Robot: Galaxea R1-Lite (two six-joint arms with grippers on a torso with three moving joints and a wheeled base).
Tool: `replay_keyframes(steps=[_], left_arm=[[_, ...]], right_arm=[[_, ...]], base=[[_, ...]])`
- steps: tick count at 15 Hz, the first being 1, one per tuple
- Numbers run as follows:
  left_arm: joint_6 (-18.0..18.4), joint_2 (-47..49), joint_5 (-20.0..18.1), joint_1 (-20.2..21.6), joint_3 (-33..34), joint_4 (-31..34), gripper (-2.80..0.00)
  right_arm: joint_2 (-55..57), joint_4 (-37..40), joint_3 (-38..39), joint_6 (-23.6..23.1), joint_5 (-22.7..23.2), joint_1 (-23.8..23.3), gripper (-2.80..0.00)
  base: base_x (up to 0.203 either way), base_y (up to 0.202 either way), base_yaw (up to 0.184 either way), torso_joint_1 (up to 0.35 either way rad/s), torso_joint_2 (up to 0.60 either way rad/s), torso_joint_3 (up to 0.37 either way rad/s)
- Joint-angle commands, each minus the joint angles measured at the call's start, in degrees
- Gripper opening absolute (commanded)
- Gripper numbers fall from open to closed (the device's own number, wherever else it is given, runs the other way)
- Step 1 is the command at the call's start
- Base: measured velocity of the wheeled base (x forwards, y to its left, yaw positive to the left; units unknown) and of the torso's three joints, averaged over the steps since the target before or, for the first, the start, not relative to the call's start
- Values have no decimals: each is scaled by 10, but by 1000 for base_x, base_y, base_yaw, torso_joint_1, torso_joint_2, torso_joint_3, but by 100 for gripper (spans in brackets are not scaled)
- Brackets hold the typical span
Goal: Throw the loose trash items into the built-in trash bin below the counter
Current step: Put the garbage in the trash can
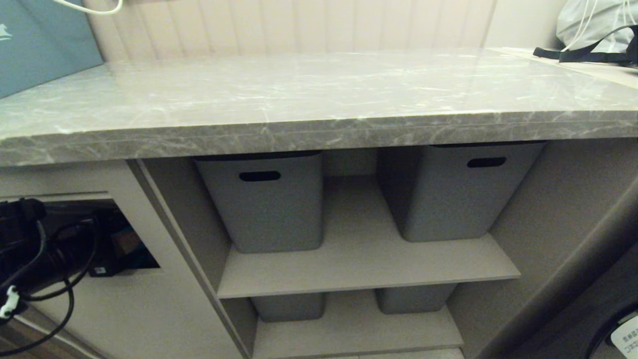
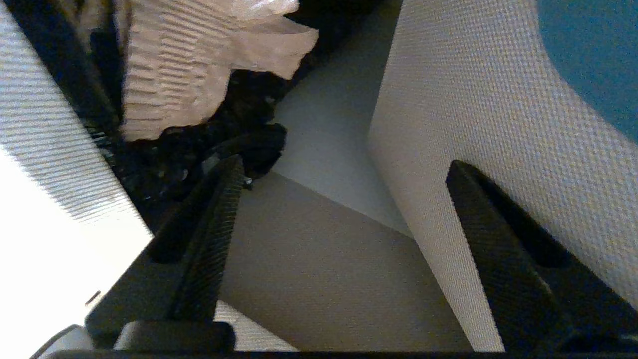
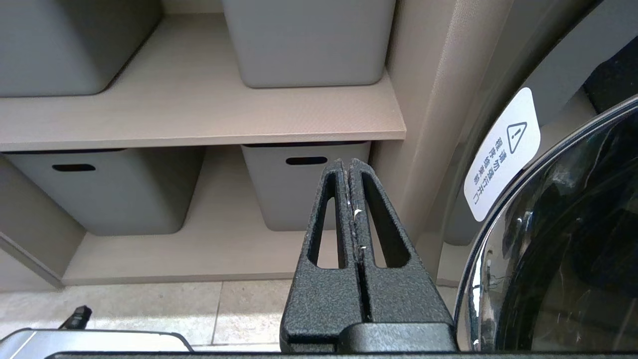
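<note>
The counter (image 1: 319,94) looks bare of little paper bits in the head view, so the loose trash seems to be off the top already. The robot's left arm (image 1: 30,249) reaches into the dark hole of the built-in trash bin (image 1: 124,239), low on the left under the counter. In the left wrist view the left gripper (image 2: 344,194) has its two black fingers (image 2: 219,224) spread wide apart, and nothing sits between them. So it looks like it has just let go, or is about to pull back. A bright turquoise patch (image 2: 593,50) shows at one corner of that view, behind a pale, rough panel. It may be one of the trash scraps, or it may be something else blue; too little of it shows to tell. Which way it points and its long side cannot be told either, because only a curved edge is seen. A crumpled pale paper (image 2: 199,60) lies deeper inside the bin on black stuff. The bin opening itself is a wide box shape, with its long side running along the cabinet front. The right gripper (image 3: 351,209) hangs low near the floor by the shelves, with its fingers pressed together and holding nothing. If any scrap is left, it is not on the part of the counter in view.
</note>
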Motion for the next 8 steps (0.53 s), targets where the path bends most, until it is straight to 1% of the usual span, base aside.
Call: replay_keyframes(steps=[1, 5, 8], left_arm=[[-5, -5, -1, 0, 1, -8, 0], [-4, -28, 1, 5, 14, -10, 0], [1, -74, 3, 20, 68, -11, 0]], right_arm=[[0, 0, 0, 0, 0, 0, -280], [0, 0, 0, 0, 0, 0, -280], [0, 0, 0, 0, 0, 0, -280]], base=[[0, 0, 0, 0, 0, 0], [0, 0, 0, 0, 0, 0], [0, 0, 0, 0, 0, 0]])
